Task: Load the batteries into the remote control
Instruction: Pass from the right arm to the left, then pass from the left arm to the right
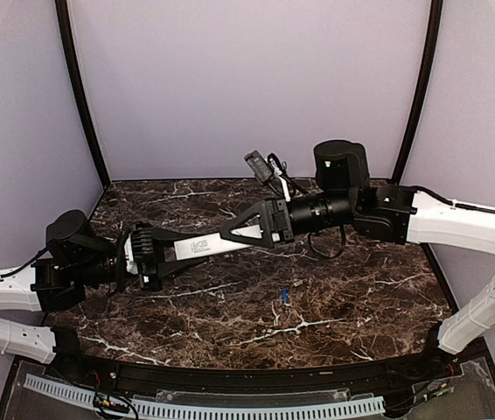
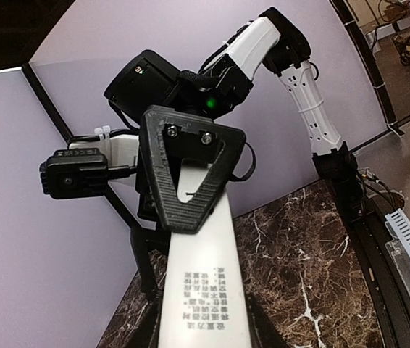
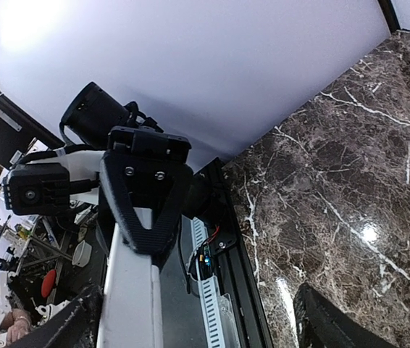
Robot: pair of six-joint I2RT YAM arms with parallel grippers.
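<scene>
I have the remote (image 1: pixel 197 248) gripped at one end in the left claw (image 1: pixel 153 255), which is closed narrow on it. The white bar runs straight out from that claw toward the right claw (image 3: pixel 199 290) and is raised off the desk (image 1: pixel 361 280). Its other end lies between the right claw's fingers (image 3: pixel 328 322), which stand wide apart. On my right wrist view the bar sits close beside one finger and well apart from the other, and I cannot tell whether it touches the near one. A printed label (image 2: pixel 203 304) on the remote faces the left wrist camera. One blue battery (image 1: pixel 283 297) lies on the desk below the right claw, toward the arm bases, apart from both claws.
</scene>
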